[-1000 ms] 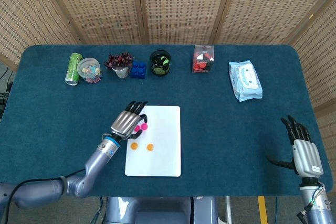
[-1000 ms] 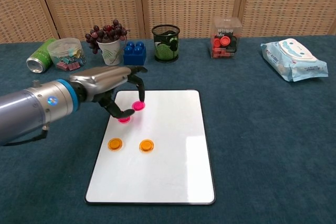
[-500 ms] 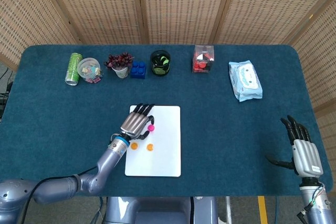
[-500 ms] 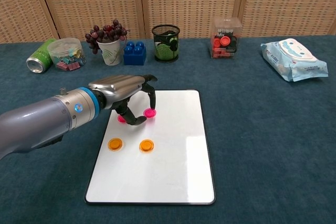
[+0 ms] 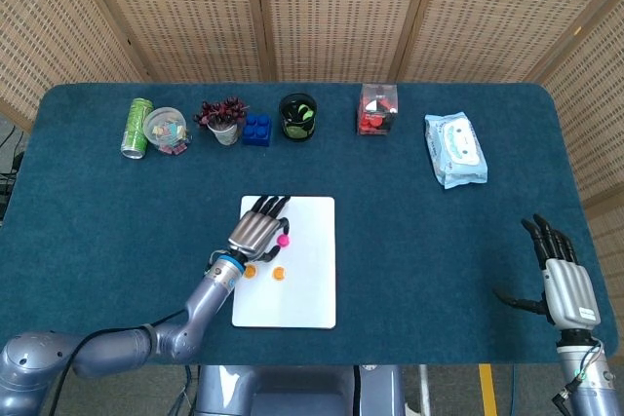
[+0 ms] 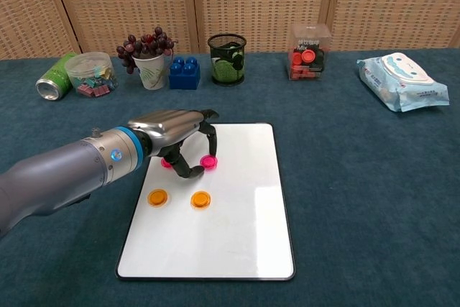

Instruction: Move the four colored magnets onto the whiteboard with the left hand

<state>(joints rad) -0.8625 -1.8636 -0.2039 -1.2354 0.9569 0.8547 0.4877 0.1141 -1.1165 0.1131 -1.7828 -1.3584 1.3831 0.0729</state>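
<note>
The whiteboard lies flat at the table's front centre. Two orange magnets sit on its left half, also seen as orange magnets from the head. My left hand hovers over the board's upper left and pinches a pink magnet between thumb and fingertip, low over the board. A second pink magnet peeks out behind the thumb at the board's left edge. My right hand rests at the front right with fingers straight, holding nothing.
Along the back stand a green can, a clear tub of clips, a cup of grapes, a blue block, a black mesh cup and a clear box of red pieces. A wipes packet lies at the right.
My left hand has carried the pink magnet to the right and downward over the board. The other three magnets and the right hand have stayed still.
</note>
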